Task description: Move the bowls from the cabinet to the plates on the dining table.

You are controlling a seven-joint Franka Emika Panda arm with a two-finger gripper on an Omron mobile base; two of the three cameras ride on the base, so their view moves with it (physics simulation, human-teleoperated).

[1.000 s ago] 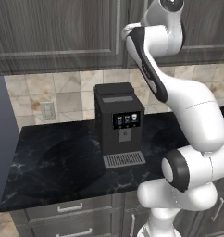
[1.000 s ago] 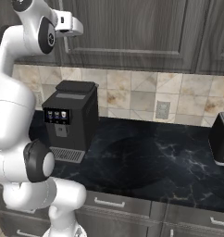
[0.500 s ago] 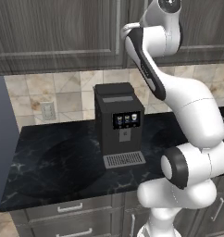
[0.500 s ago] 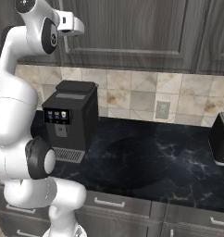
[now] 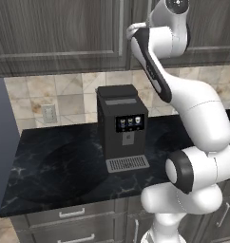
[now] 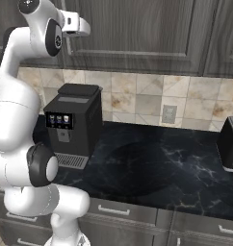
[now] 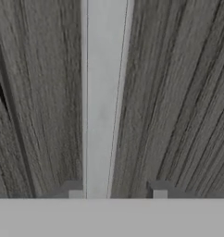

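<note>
**Pincer at the cabinet handle, doors closed**

I look down on a black, white-veined marble surface that runs along a wall of beige and tan stone tiles. A boxy black coffee machine with a small lit screen stands on it, its grey drip tray facing me. A pale wall socket sits in the tiles to the machine's left in the left base view. Grey drawer fronts with slim bar handles run under the surface. At the far right edge of the right base view I see part of a dark, box-like appliance on the same surface.

Above all this hangs the dark grey-brown wood-grain wall cabinet with panelled doors. Its doors are closed, so I cannot see any bowl inside.

My white arm reaches up over the coffee machine to the cabinet front. In the hand view the pincer is close against the wood grain, and the slim pale metal handle runs straight away from it, rising from the gap between the two dark fingertips. The handle lies nearer one tip than the other. The tips stand partly apart either side of it; I cannot tell whether they touch it.
</note>
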